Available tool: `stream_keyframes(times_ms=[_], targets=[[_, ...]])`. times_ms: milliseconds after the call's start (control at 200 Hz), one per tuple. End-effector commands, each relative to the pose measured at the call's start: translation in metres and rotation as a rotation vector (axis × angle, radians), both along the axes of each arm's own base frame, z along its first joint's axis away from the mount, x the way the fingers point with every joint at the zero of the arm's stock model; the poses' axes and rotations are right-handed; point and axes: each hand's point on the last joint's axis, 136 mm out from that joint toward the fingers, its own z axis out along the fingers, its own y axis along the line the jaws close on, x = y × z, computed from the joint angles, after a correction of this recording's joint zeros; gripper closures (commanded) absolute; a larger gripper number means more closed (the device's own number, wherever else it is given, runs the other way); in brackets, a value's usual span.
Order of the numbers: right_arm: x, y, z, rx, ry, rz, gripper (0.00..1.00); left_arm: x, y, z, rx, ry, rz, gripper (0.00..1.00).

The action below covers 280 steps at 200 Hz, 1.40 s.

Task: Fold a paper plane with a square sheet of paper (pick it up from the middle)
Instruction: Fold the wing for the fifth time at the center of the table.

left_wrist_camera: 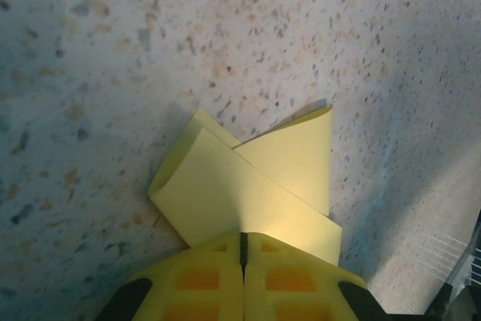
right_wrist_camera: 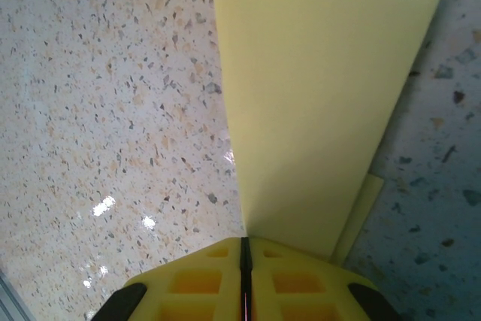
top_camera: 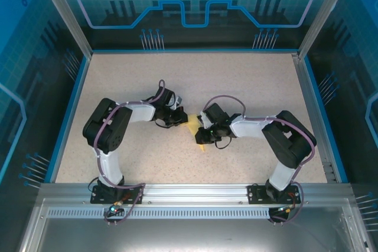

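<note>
Mid-fold here: left gripper (left_wrist_camera: 243,244) and right gripper (right_wrist_camera: 244,246) both pinch the half-folded yellow sheet (left_wrist_camera: 248,186) — next it probably needs careful, coordinated creasing — no tearing.

Black-and-white arms (top_camera: 109,129), purple cables (top_camera: 227,99), yellow square-pocketed jaws, black bases (top_camera: 110,192)

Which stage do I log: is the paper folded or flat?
Folded: the paper shows overlapping flaps and creases in the left wrist view.
</note>
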Motion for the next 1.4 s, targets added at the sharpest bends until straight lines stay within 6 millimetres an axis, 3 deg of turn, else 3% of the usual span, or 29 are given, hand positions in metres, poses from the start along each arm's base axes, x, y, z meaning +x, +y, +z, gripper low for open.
stream_keyframes(times_ms=[0,80,100,170,365,555,735,840,1010,1396], targets=[[0.004,0.004,0.024,0.055,-0.021,0.017,0.90,-0.004,0.008,-0.018,0.057,0.050,0.019,0.94],[0.009,0.011,0.040,0.091,-0.058,0.037,0.90,-0.006,0.009,-0.018,0.066,0.056,0.015,0.94],[0.017,0.017,0.052,0.109,-0.086,0.040,0.89,-0.006,0.010,-0.018,0.069,0.058,0.014,0.94],[0.028,0.022,0.058,0.100,-0.108,0.043,0.89,-0.007,0.010,-0.018,0.073,0.062,0.008,0.94],[0.046,0.032,0.032,0.046,-0.080,0.038,0.90,-0.008,0.010,-0.021,0.079,0.081,0.009,0.94],[0.057,0.038,0.022,0.029,-0.090,0.044,0.90,-0.010,0.012,-0.022,0.091,0.089,0.011,0.94],[0.064,0.034,0.006,-0.002,-0.080,0.028,0.90,-0.011,0.014,-0.025,0.104,0.095,0.016,0.94],[0.060,0.027,-0.005,-0.028,-0.064,0.031,0.91,-0.011,0.017,-0.027,0.121,0.104,0.026,0.94],[0.035,0.015,-0.017,-0.044,-0.013,0.069,0.92,-0.012,0.023,-0.033,0.163,0.125,0.051,0.94],[-0.005,-0.002,-0.011,-0.058,0.028,0.164,0.92,-0.012,0.029,-0.043,0.200,0.160,0.081,0.95]])
